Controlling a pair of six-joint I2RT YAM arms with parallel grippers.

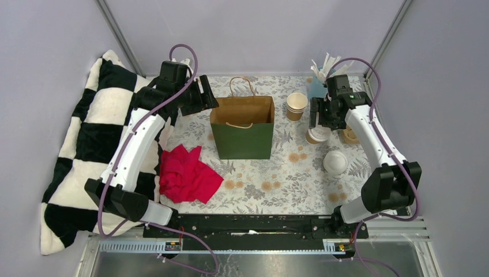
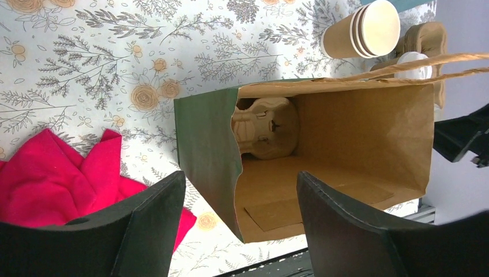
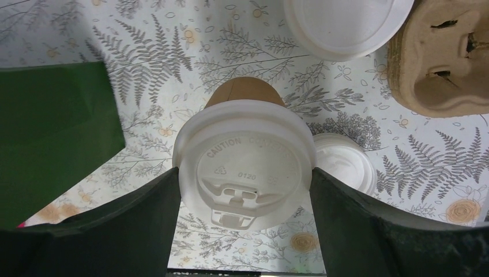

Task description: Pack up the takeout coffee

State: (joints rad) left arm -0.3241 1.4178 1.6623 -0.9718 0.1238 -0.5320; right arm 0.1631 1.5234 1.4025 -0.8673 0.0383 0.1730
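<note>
Plainly the packing has barely begun. On the floral table (image 1: 277,179) the green paper bag (image 1: 242,137) stands upright with its mouth open. The left wrist view shows only a moulded pulp cup carrier (image 2: 266,128) lying at its bottom, with no cup in it yet. The left tool (image 2: 239,187) hangs beside that mouth, jaws wide and empty. Outside the bag, to its right, the right tool (image 3: 245,179) straddles a lidded kraft cup (image 3: 248,153). Its fingers sit right against the lid's rim on both sides; whether they press I cannot tell. What remains, I judge, is to carry this cup into the carrier. Nearby are a stack of unlidded cups (image 1: 296,105), a second carrier (image 3: 444,57) and loose white lids (image 3: 346,23).
</note>
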